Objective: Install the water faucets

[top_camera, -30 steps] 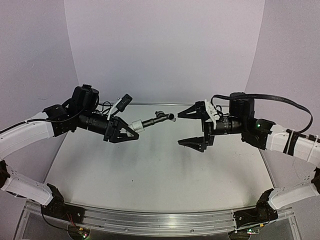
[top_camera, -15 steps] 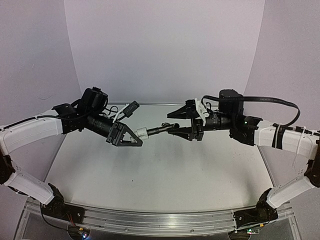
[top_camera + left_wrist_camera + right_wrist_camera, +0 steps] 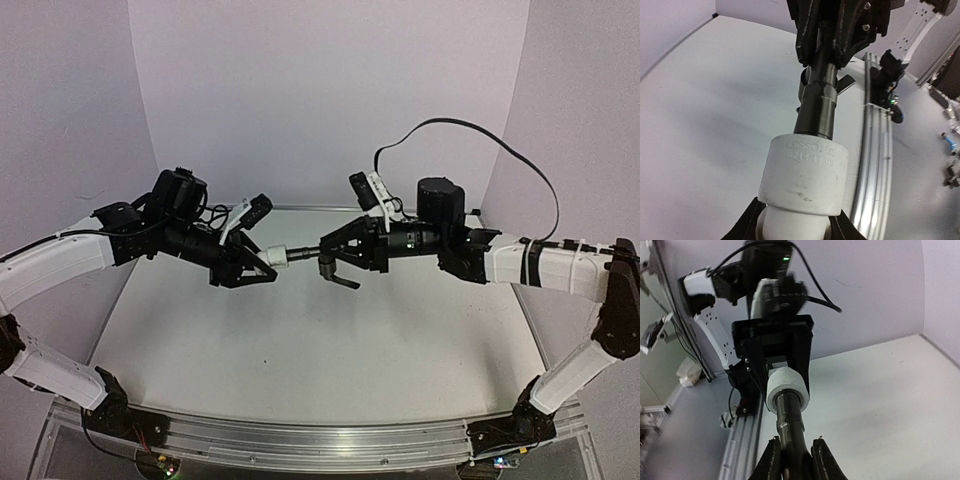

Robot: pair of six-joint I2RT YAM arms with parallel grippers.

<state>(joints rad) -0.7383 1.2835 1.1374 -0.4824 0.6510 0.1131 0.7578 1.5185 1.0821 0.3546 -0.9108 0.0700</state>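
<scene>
The water faucet [image 3: 305, 254], a dark grey metal tap, hangs level above the table between both arms, its stem set in a white plastic fitting [image 3: 274, 256]. My left gripper [image 3: 266, 262] is shut on that fitting. My right gripper [image 3: 330, 252] is shut on the tap's body, and a dark part of the tap sticks out below its fingers. The left wrist view has the fitting [image 3: 805, 175] in the jaws and the dark stem [image 3: 817, 107] running up into the right gripper [image 3: 840, 30]. In the right wrist view the fingers [image 3: 771, 461] clamp the tap [image 3: 792, 432] with a clear length of stem between them and the fitting [image 3: 786, 387].
The white table [image 3: 320, 350] lies below both arms. An aluminium rail [image 3: 300, 440] runs along its near edge. Purple walls close in the back and sides. A black cable [image 3: 470, 135] loops above the right arm.
My right gripper has moved left onto the tap, turned at the wrist and gone from open to shut on it. The left arm has shifted slightly, still holding the fitting.
</scene>
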